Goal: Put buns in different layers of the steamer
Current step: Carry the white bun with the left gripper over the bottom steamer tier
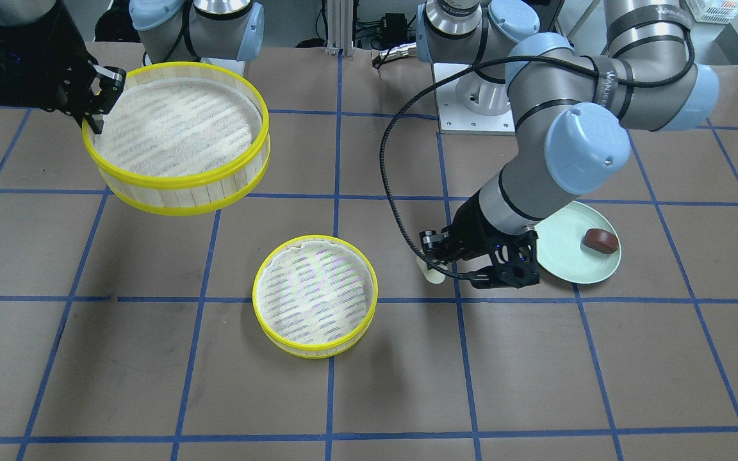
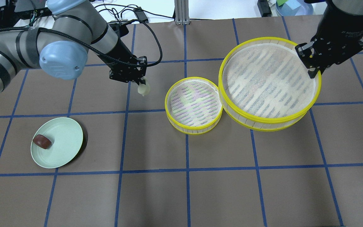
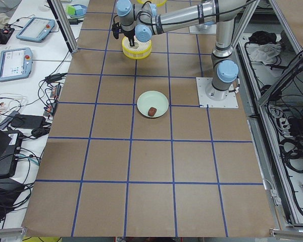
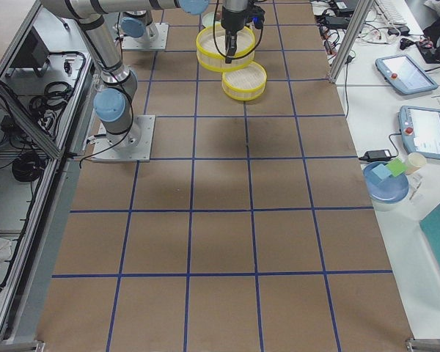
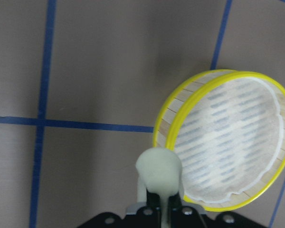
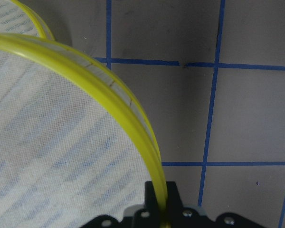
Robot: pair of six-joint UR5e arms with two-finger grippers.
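My left gripper is shut on the cream-white bun and holds it above the table, left of the lower steamer layer; the bun also shows in the left wrist view and the front view. That layer sits on the table and holds nothing. My right gripper is shut on the rim of the other steamer layer and holds it lifted beside the first. The dark reddish-brown bun lies on the pale green plate.
The table is brown paper with a blue tape grid. The plate is near my left arm's side. The arm bases stand at the back edge. Cables lie behind the table.
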